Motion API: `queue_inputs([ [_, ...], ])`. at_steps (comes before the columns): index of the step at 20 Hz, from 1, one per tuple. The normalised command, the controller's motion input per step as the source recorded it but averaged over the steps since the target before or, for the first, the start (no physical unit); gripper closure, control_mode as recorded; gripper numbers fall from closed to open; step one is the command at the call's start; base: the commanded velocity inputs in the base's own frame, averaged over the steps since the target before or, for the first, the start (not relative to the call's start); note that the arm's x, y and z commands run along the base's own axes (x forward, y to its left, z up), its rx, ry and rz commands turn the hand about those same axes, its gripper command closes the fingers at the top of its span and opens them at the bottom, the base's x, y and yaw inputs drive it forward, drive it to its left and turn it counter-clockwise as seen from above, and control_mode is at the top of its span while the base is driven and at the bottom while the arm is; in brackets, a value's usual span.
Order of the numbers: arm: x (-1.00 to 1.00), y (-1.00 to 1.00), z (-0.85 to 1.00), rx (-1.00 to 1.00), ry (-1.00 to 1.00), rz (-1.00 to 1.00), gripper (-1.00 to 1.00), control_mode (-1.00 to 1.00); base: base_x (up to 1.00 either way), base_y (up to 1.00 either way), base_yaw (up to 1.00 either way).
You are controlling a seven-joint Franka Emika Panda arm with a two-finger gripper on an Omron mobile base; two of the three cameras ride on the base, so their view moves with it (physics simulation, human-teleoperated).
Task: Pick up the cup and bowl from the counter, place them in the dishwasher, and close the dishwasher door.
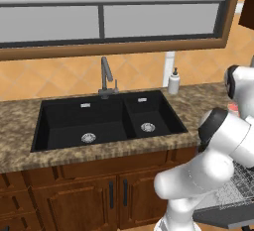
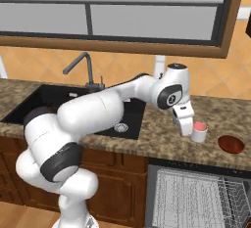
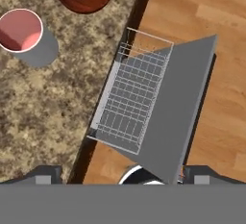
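Right base view, nearest me: I am looking down at the dishwasher (image 2: 196,197), its silver wire-mesh rack (image 2: 188,197) pulled out below the counter edge and carrying nothing that I can make out.
Dishwasher door: I am seeing the flat plain grey panel (image 3: 185,107) folded down over the wooden floor in the hand view, with the rack lying across it, so closing it is still waiting.
Progress: I am judging the task as barely begun, since the cup and the bowl are both sitting on the counter and none of the three steps is done.
Gripper: I am keeping the two-finger gripper (image 2: 186,128) with its jaws spread wide and nothing between them; it is hanging well above the counter, on the sink side of the cup, and no finger is touching the cup.
Cup: I am finding the small whitish cylindrical cup (image 2: 199,131) with the red-pink inside standing on the brown speckled granite-look counter (image 2: 162,134), above the open dishwasher.
Cup axis: I am reading its long axis as upright, with the open mouth pointing up; the hand view is looking almost straight down into it.
Bowl: I am placing the round reddish-brown bowl (image 2: 231,144) near the cup, further from the sink, resting flat and opening upward.
Further back: I am noting the black double sink (image 1: 106,118) and the grey tap (image 1: 105,76) behind it, against the tiled wall.
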Motion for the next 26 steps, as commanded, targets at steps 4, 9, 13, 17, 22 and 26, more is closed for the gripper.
queue_inputs([
  [4, 0.36, -0.54, -0.18, 0.22, 0.0, -0.06, -1.0, -1.0, 0.0, 0.0, 0.0],
  [9, 0.33, -0.49, -0.29, 0.19, 0.0, 0.0, -1.0, -1.0, 0.0, 0.0, 0.0],
  [13, 0.42, -0.46, -0.31, 0.13, -0.05, 0.0, -1.0, -1.0, 0.0, 0.0, 0.0],
  [17, 0.53, -0.45, -0.09, 0.11, -0.02, 0.0, -1.0, -1.0, 0.0, 0.0, 0.0],
  [22, 0.33, -0.17, 0.0, 0.05, 0.0, 0.0, -1.0, -1.0, 0.0, 0.0, 0.0],
  [26, 0.37, 0.06, -0.21, 0.0, 0.0, 0.0, -1.0, -1.0, 0.0, 0.0, 0.0],
])
